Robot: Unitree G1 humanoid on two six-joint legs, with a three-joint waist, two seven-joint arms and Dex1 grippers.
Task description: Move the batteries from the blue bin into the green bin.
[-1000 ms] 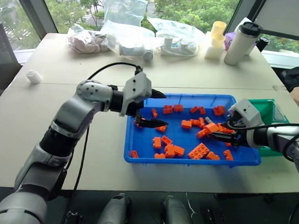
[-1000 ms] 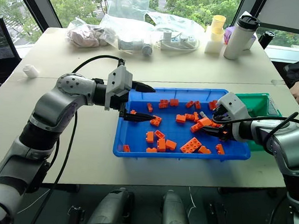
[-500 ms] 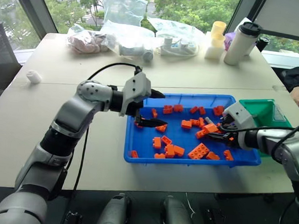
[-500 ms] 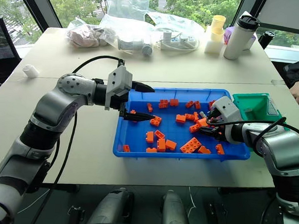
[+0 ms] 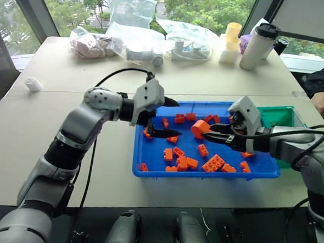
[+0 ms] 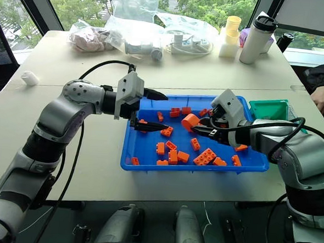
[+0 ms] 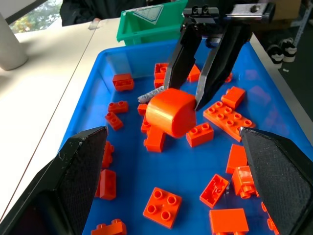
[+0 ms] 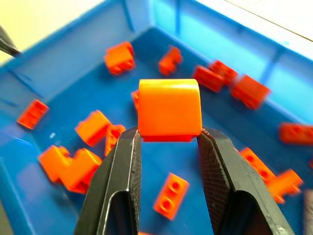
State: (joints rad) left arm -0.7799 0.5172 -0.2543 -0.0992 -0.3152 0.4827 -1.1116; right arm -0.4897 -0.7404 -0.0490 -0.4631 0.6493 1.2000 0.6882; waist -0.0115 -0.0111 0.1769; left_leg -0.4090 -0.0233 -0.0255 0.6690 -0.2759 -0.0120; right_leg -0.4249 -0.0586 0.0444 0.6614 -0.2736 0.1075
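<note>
Your right gripper [image 7: 196, 94] is clamped on an orange brick [image 7: 170, 113], lifted over the blue bin [image 5: 148, 165], likely clearing access to one battery [image 7: 148, 97] beneath; your left gripper [image 5: 170, 117] hovers, spread wide; the green bin [image 7: 146, 22] waits.

Bright, even daylight from the windows [image 5: 213, 9] at 12 o'clock; foliage beyond them well exposed, not blown out. Table [image 5: 70, 88] evenly lit, pale sheen across its far half. Soft, short shadows fall toward 6 o'clock under the arms and under the blue bin [image 5: 148, 173] rim. Head views sharp overall, mild bending of straight lines at the edges. Right wrist view: orange block [image 8: 168, 107] crisp, bin floor behind it blurred, glare at 1 o'clock. Left wrist view: near fingers [image 7: 73, 171] soft.
</note>
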